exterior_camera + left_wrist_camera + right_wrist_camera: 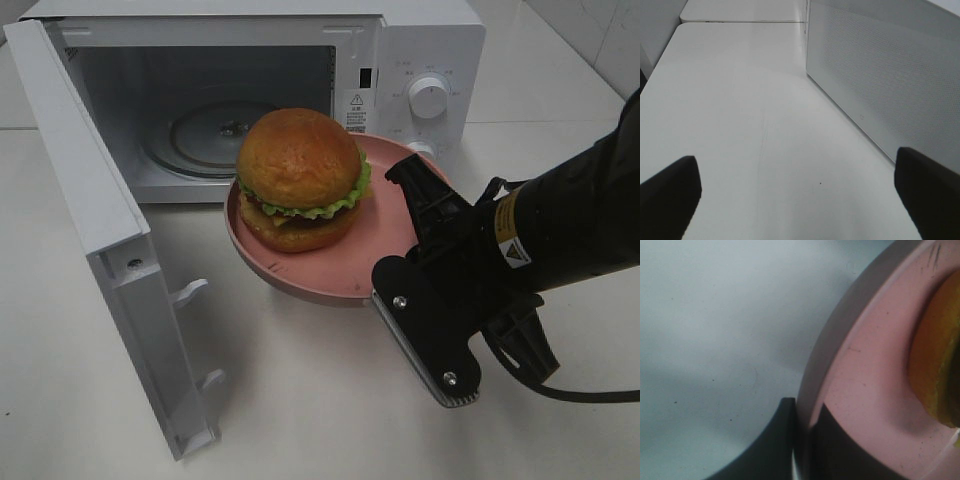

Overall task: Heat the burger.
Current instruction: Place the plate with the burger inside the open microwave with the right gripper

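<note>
**While the Door Stands Open, a Plated Burger Is Held Before the Microwave**

Where the white box-shaped microwave oven (430, 60) is set at the far side of the white table (300, 400), its hinged door (90, 200) is swung wide to the left and a round glass turntable (205, 135) is exposed inside. The burger (300, 180), with its glossy golden-brown bun, green lettuce frill and dark patty, is seated on the left part of a round pink plate (395, 235). Plate and burger are found just outside the cavity, on its near side, and a shadow is cast on the table below them.

The plate's right rim is pinched by the right gripper (390, 272), whose black arm is extended in from the right. In the right wrist view the two dark fingers (775, 445) are seen clamped together on the pink rim (860, 370), with the bun's edge (935, 355) close by.

The left gripper (800, 200) is spread wide with nothing between its fingers; it is held low over bare table, and a white, finely dotted panel (890, 75) is seen just beside it.
</note>
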Robot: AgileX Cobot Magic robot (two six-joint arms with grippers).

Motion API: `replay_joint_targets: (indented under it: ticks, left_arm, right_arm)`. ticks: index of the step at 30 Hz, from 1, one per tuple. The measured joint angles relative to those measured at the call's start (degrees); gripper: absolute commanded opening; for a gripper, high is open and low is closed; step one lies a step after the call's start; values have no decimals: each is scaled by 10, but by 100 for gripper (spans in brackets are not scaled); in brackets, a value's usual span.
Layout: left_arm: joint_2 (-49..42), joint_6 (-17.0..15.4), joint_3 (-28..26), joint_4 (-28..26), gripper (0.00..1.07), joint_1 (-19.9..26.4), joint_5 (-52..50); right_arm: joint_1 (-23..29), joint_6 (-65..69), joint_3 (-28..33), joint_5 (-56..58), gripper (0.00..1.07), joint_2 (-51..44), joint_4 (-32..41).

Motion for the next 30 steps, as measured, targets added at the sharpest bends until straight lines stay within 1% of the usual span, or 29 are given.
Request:
replay_joint_targets:
  ticks: [1,2,3,4,5,6,8,9,11,12,14,15,17,18,19,20,22,24,30]
  left_arm:
    - [0,0,0,0,98,0,0]
    - [0,0,0,0,98,0,0]
    - [0,0,0,0,98,0,0]
    - [0,0,0,0,98,0,0]
    - [0,0,0,0,98,0,0]
    - [0,0,0,0,98,0,0]
    - [0,0,0,0,98,0,0]
    - [0,0,0,0,98,0,0]
    - [0,0,0,0,98,0,0]
    - [0,0,0,0,98,0,0]
    - [0,0,0,0,98,0,0]
    - [0,0,0,0,98,0,0]
    - [0,0,0,0,98,0,0]
    - [0,0,0,0,98,0,0]
    - [0,0,0,0,98,0,0]
    - [0,0,0,0,98,0,0]
    - [0,0,0,0,98,0,0]
    - [0,0,0,0,98,0,0]
    - [0,0,0,0,98,0,0]
  right_arm:
    - [-2,-22,0,1,0,0,23]
    - [-9,-77,0,1,0,0,65]
    - [-9,-77,0,1,0,0,65]
    - [-12,-104,-1,1,0,0,88]
    - [-19,-151,-3,5,0,0,126]
    - [-19,-151,-3,5,0,0,126]
    - [-36,-218,-10,9,0,1,178]
    - [-36,-218,-10,9,0,1,178]
    - [-52,-277,-15,12,0,1,223]
    - [-52,-277,-15,12,0,1,223]
    - [-63,-332,-16,14,0,1,260]
    - [-63,-332,-16,14,0,1,260]
    - [-73,-386,-17,18,0,1,307]
    - [-73,-386,-17,18,0,1,307]
    - [-80,-421,-17,21,0,1,343]
    - [-80,-421,-17,21,0,1,343]
    - [-88,-455,-17,25,0,1,374]
    - [-88,-463,-17,26,0,1,379]
    - [-89,-462,-17,27,0,1,364]
